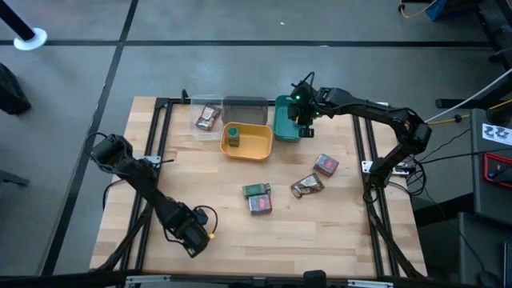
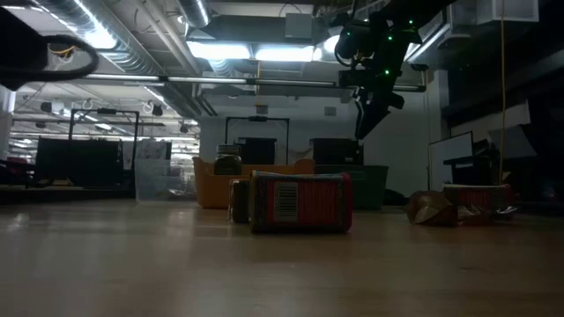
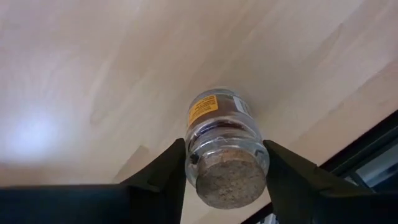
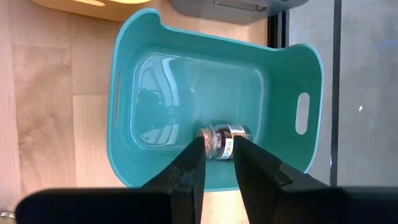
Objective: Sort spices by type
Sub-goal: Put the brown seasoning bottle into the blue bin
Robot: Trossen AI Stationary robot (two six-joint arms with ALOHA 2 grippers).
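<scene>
Two jars half-hidden, one pinched in left gripper [image 3: 225, 180], one lying in teal tray [image 4: 124, 93] under right gripper.

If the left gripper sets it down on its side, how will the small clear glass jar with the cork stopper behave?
The small clear glass jar with the cork stopper looks round, so it would probably roll. Glass suggests it is rigid, smooth and possibly breakable.

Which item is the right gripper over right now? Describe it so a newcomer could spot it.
Start at the row of trays along the table's far edge and find the teal tray at the row's right end, under the right gripper. Inside lies a small glass jar on its side, below the fingers. It is the only item in that tray; the yellow tray next to it holds a green-capped jar.
</scene>
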